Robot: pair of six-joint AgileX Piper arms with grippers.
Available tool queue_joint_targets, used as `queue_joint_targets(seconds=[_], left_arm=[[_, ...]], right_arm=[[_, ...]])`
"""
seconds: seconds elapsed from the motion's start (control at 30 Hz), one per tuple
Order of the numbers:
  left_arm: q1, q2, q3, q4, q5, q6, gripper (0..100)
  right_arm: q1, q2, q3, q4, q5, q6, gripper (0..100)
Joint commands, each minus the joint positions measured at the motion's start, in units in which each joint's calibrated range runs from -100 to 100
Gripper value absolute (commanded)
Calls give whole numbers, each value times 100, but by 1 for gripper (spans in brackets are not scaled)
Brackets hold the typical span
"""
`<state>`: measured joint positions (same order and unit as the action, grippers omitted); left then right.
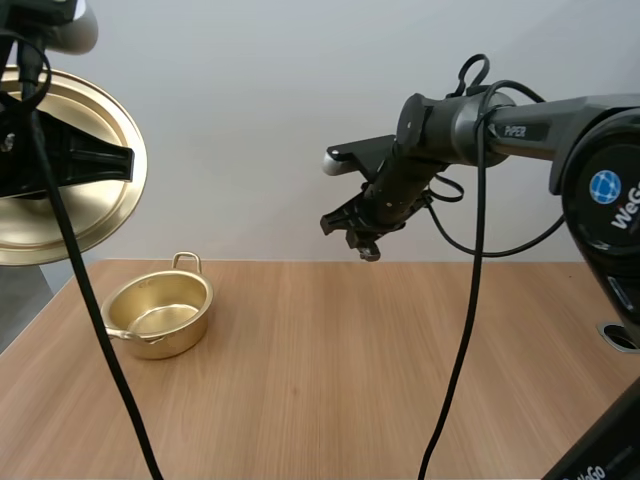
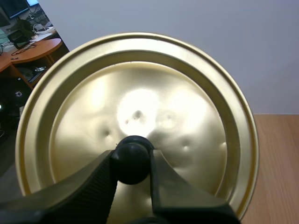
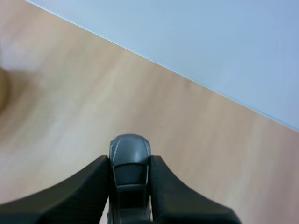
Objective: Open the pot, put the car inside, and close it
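Up close, the left gripper (image 2: 132, 161) has its two black fingers clamped on the round black knob (image 2: 132, 157) of the lid (image 2: 140, 102). The lid is a brass-gold disc with a stepped rim, a few shallow dents around its centre and a bright glare. It hangs in the air, tipped up on edge, off the table's left edge.

Over to the right gripper (image 3: 130, 164): its ribbed fingers pinch the car (image 3: 129, 148), a small grey toy with a rounded roof and a darker window band, nose pointing away from the fingers. The car is up in the air above the table (image 1: 350, 380), over its far edge, well apart from the pot.

The pot (image 1: 178, 335) sits uncovered near the table's far left corner. It is shiny gold with looped side handles, and its inside is bare.

The table is light wood with fine grain. Behind it is a plain pale grey wall (image 1: 260, 120).

White letters on the right arm (image 1: 560, 125) read "PiPER". Its base shows a blue round logo and "WeG", cut off.
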<state>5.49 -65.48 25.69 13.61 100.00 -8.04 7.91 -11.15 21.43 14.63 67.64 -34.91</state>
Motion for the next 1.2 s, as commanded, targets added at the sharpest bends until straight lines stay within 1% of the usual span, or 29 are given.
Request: queue_joint_targets(seconds=[0.0,0.17,0.37,0.67,0.83,0.93,1.17], left_arm=[[-2,-3,0,-6,0,-4,0],[-2,-3,0,187,0,-4,0],[-2,-3,0,673,0,-4,0],[-2,-160,0,664,0,-4,0],[-2,-197,0,687,0,-4,0],[-2,-197,0,687,0,-4,0],[-2,-197,0,687,0,-4,0]], right_arm=[[139,72,-133,998,-98,-610,0],[443,445,-666,998,-157,-610,0],[819,963,-1204,998,-157,-610,0],[1466,1895,-1717,985,-239,-718,0],[1762,2244,-2031,794,-486,-718,0],[1876,2421,-2266,631,-484,-718,0],[1972,2806,-2798,612,-463,-718,0]])
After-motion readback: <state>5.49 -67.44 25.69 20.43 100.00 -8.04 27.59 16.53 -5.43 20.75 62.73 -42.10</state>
